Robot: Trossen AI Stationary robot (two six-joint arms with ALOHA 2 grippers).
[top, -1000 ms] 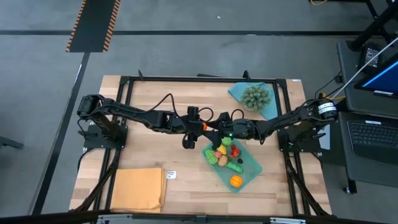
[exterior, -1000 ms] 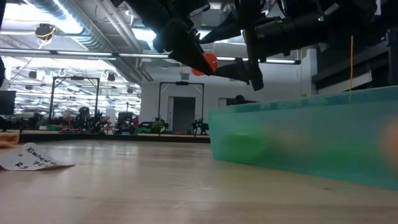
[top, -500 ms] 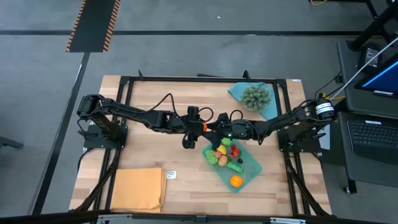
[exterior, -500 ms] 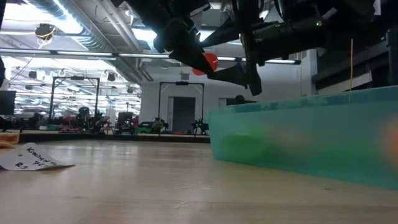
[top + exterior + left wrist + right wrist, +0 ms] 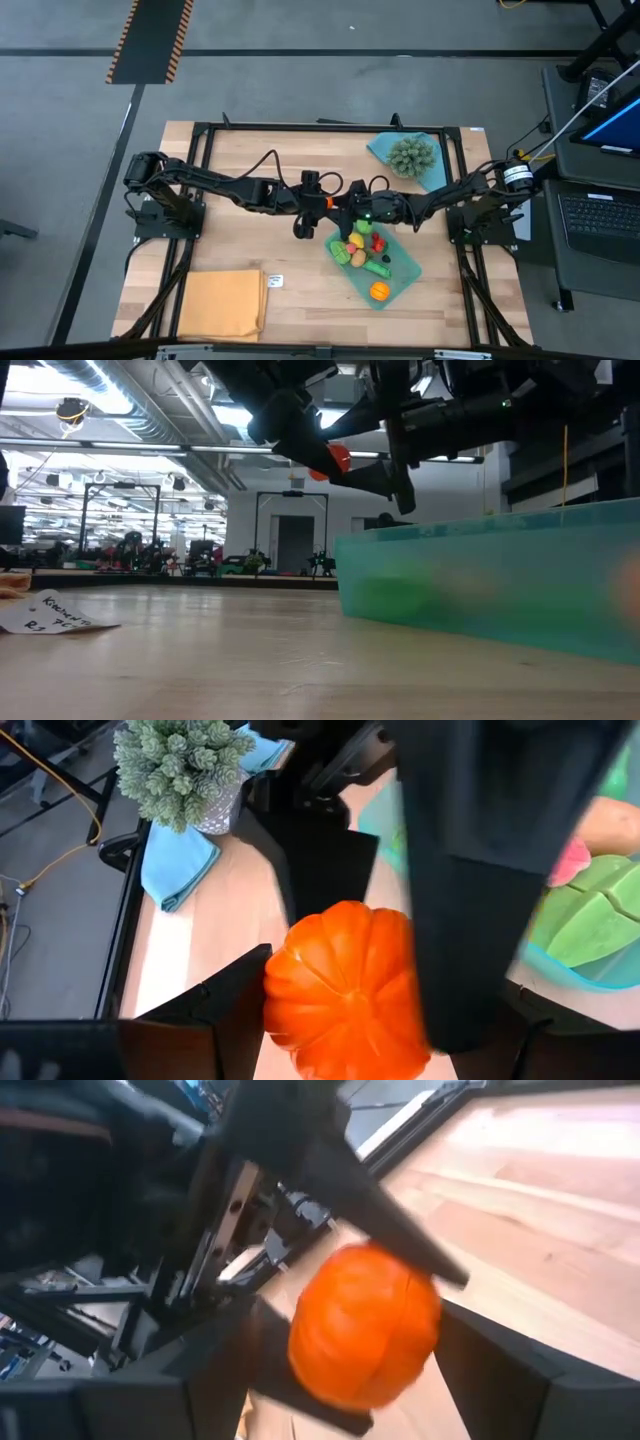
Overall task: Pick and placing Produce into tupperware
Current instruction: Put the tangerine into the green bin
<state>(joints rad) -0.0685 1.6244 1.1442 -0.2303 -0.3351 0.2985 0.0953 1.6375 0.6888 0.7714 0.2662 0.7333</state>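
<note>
A small orange pumpkin (image 5: 328,203) hangs above the table's middle, with my left gripper (image 5: 323,206) shut on it. My right gripper (image 5: 346,207) faces it from the table's right. Its open fingers stand on either side of the pumpkin (image 5: 365,1325), and I cannot tell whether they touch it. The teal tupperware (image 5: 402,266) lies on the table just near-right of the grippers. It holds several produce pieces, green, yellow, red and orange. In the low view the pumpkin (image 5: 338,460) hangs higher than the tupperware's wall (image 5: 500,580). My left gripper pinches the pumpkin by two opposite sides (image 5: 285,985) between its two fingers (image 5: 225,1010). It comes from the table's left, slanting downward. The pumpkin is lifted clear of the table and of the tupperware.
A grey-green potted succulent sits on a blue cloth (image 5: 383,149) at the far right. An orange-yellow cloth (image 5: 222,303) lies at the near left, with a small paper tag (image 5: 275,281) beside it.
In the low view my right gripper's finger has edged a little toward the pumpkin. My left gripper and the pumpkin have kept still.
</note>
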